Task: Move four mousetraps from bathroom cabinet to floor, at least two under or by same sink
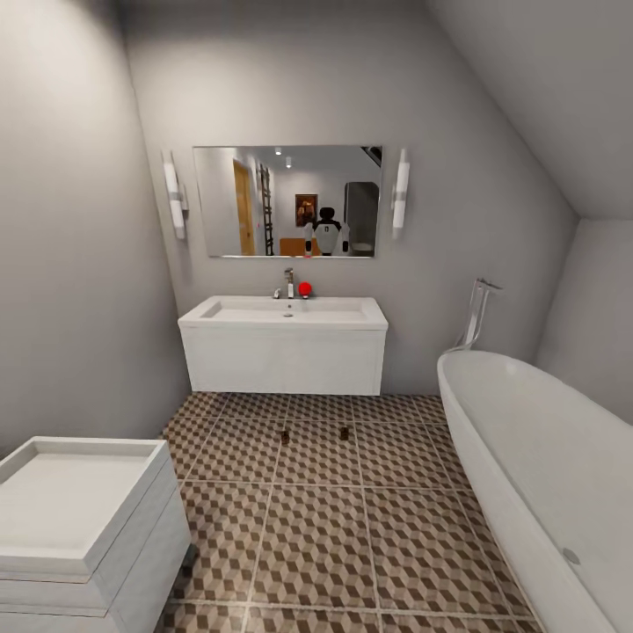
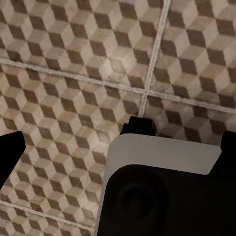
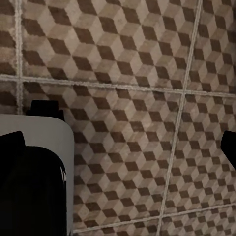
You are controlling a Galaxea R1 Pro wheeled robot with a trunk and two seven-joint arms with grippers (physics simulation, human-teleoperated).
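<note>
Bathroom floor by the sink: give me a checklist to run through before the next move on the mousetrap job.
1. Mousetraps down: two tiny dark pieces lie on the bathroom floor. They look like mousetraps but are too small to confirm. Cannot tell.
2. All four placed: two pieces counted at most. Not ok.
3. Close to the bathroom sink: both pieces lie in front of its vanity, apart from it. Cannot tell.
4. Left tool free: fingers spread, nothing between them. Ok.
5. Right tool free: fingers spread, nothing between them. Ok.
</note>
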